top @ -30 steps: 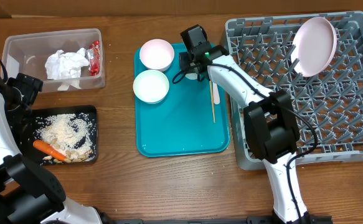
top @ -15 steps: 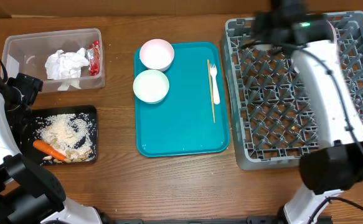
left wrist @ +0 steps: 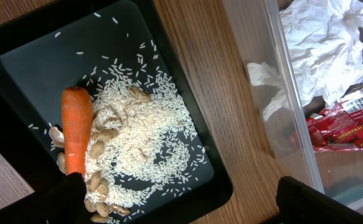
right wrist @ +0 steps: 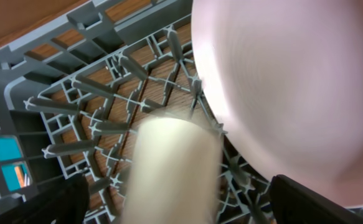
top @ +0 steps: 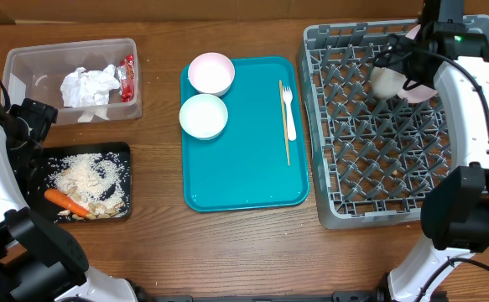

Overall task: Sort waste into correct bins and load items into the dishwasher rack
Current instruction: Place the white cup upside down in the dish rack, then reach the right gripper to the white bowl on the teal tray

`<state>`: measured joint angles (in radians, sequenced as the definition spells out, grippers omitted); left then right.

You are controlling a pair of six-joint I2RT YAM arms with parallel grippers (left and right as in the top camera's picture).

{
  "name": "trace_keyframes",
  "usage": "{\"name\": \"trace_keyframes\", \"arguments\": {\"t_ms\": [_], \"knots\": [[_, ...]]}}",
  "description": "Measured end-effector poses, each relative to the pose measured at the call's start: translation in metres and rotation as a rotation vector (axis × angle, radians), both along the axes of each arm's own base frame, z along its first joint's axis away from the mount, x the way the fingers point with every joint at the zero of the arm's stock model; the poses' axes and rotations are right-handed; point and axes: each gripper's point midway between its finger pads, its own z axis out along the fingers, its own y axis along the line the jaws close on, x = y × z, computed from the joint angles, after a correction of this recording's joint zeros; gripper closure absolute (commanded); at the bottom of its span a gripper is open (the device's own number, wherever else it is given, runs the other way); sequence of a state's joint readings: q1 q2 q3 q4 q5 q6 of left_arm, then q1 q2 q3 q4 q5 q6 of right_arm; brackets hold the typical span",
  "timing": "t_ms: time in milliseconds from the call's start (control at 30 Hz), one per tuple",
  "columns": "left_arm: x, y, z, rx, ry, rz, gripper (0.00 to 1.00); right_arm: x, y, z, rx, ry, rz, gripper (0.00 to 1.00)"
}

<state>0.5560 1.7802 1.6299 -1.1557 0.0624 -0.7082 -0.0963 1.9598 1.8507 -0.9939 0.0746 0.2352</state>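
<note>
My right gripper [top: 405, 71] [right wrist: 190, 202] hangs open over the far right of the grey dishwasher rack [top: 378, 168]. The white cup [top: 386, 82] [right wrist: 175, 168] is blurred between its fingers, touching neither. The pale pink plate [right wrist: 293, 81] stands in the rack just beyond. My left gripper [top: 33, 126] [left wrist: 193, 205] is open and empty over the black tray [top: 122, 151] holding the carrot [top: 64, 201] [left wrist: 76, 127] and rice [top: 89, 176]. The clear tub [top: 13, 59] holds the napkin [top: 89, 85] and red wrapper [top: 127, 77]. Two bowls [top: 210, 73] [top: 204, 115], fork [top: 289, 113] and stick [top: 283, 126] lie on the teal tray [top: 244, 176].
The rack's upright pegs [right wrist: 106, 87] crowd under the right gripper. The right arm crosses the rack's right side. The tub's wall [left wrist: 274, 93] runs close to the left gripper's right finger.
My right gripper took the cup off the teal tray and swung right, over the rack beside the plate. The cup now sits loose and blurred between open fingers. The left arm has not moved.
</note>
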Motion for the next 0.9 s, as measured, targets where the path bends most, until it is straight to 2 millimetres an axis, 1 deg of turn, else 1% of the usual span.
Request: {"name": "trace_keyframes", "arguments": {"t_ms": [100, 233, 267, 333, 367, 433, 500, 567, 600, 633, 700, 767, 833, 867, 900], "knots": [[0.000, 0.000, 0.000, 0.000, 0.000, 0.000, 0.00, -0.003, 0.001, -0.002, 0.004, 0.013, 0.003, 0.00], [0.000, 0.000, 0.000, 0.000, 0.000, 0.000, 0.00, -0.007, 0.009, -0.002, 0.042, 0.025, 0.022, 0.00], [0.000, 0.000, 0.000, 0.000, 0.000, 0.000, 0.00, -0.007, 0.010, 0.001, 0.046, 0.018, 0.025, 0.02], [0.000, 0.000, 0.000, 0.000, 0.000, 0.000, 0.00, -0.007, 0.011, 0.007, 0.050, 0.002, 0.029, 0.11], [0.000, 0.000, 0.000, 0.000, 0.000, 0.000, 0.00, -0.009, 0.012, 0.015, 0.055, -0.012, 0.035, 0.19], [0.000, 0.000, 0.000, 0.000, 0.000, 0.000, 0.00, -0.011, 0.016, 0.019, 0.075, -0.017, 0.038, 0.20], [0.000, 0.000, 0.000, 0.000, 0.000, 0.000, 0.00, -0.012, 0.027, 0.019, 0.117, -0.018, 0.073, 0.19], [0.000, 0.000, 0.000, 0.000, 0.000, 0.000, 0.00, -0.011, 0.044, 0.020, 0.166, -0.020, 0.117, 0.18], [0.000, 0.000, 0.000, 0.000, 0.000, 0.000, 0.00, -0.011, 0.055, 0.021, 0.186, -0.021, 0.143, 0.18], [0.000, 0.000, 0.000, 0.000, 0.000, 0.000, 0.00, -0.011, 0.070, 0.021, 0.205, -0.021, 0.178, 0.15], [0.000, 0.000, 0.000, 0.000, 0.000, 0.000, 0.00, -0.013, 0.124, 0.025, 0.240, -0.027, 0.298, 0.14], [0.000, 0.000, 0.000, 0.000, 0.000, 0.000, 0.00, -0.018, 0.185, 0.030, 0.261, -0.044, 0.431, 0.14], [0.000, 0.000, 0.000, 0.000, 0.000, 0.000, 0.00, -0.030, 0.237, 0.033, 0.277, -0.055, 0.533, 0.14], [0.000, 0.000, 0.000, 0.000, 0.000, 0.000, 0.00, -0.036, 0.258, 0.034, 0.280, -0.057, 0.553, 0.15], [0.000, 0.000, 0.000, 0.000, 0.000, 0.000, 0.00, -0.046, 0.285, 0.030, 0.282, -0.046, 0.575, 0.16]]}}
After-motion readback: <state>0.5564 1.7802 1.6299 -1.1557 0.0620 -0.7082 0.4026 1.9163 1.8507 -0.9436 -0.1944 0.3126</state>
